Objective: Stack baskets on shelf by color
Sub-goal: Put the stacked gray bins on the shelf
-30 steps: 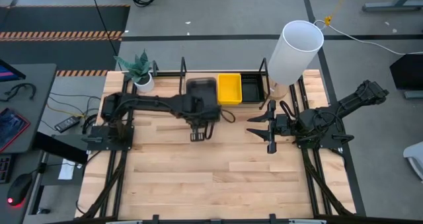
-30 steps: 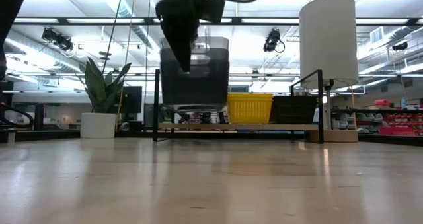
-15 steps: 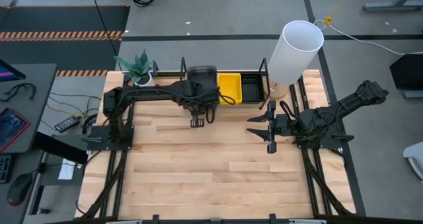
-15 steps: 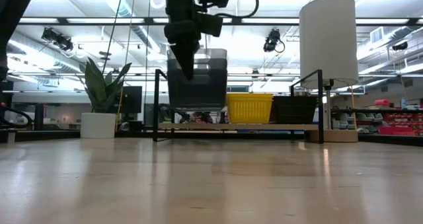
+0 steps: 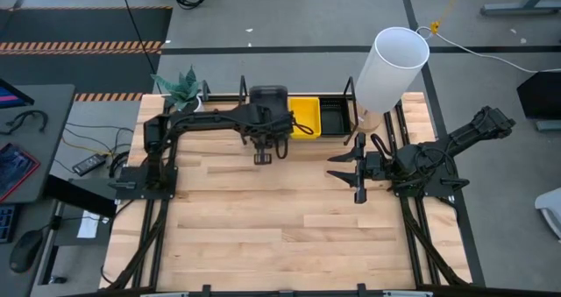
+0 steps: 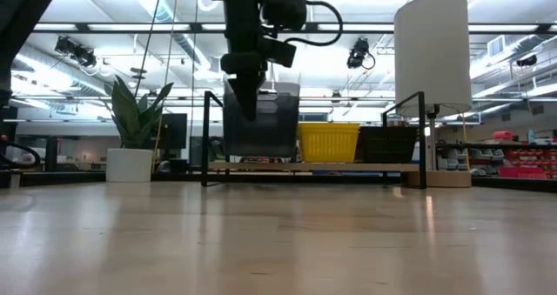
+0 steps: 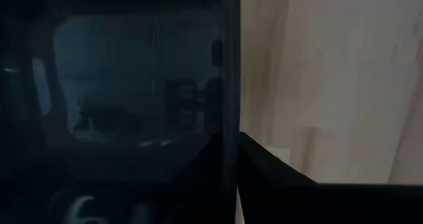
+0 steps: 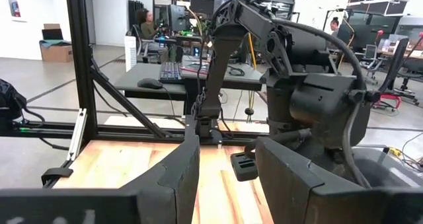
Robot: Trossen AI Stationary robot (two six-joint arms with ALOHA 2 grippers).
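My left gripper (image 6: 246,103) is shut on a smoky grey basket (image 6: 265,121) and holds it over the left end of the black rod shelf (image 6: 205,138) at the table's far edge. In the high view the basket (image 5: 268,98) shows beyond the arm. To its right on the shelf sit a yellow basket (image 5: 304,116) and a black basket (image 5: 333,116), resting on their bottoms. My right gripper (image 5: 352,167) is open and empty over the table's right half. My left gripper holds the grey basket by its near wall (image 7: 229,85), one finger (image 7: 291,184) outside it and the other behind the smoky plastic. The fingers come from above, pointing down. The basket hangs upright and roughly level, its bottom (image 6: 261,153) just above the shelf's deck.
A tall white cylinder (image 5: 390,67) stands at the shelf's right end. A potted plant (image 5: 186,94) stands at its left end. Bare wood (image 5: 280,227) fills the table's near half. People sit at desks in the room beyond (image 8: 147,26).
My left gripper has gone toward the table's far edge and down, carrying the grey basket from just in front of the shelf's left end to over it. The basket has stayed upright and now hangs lower, close above the shelf.
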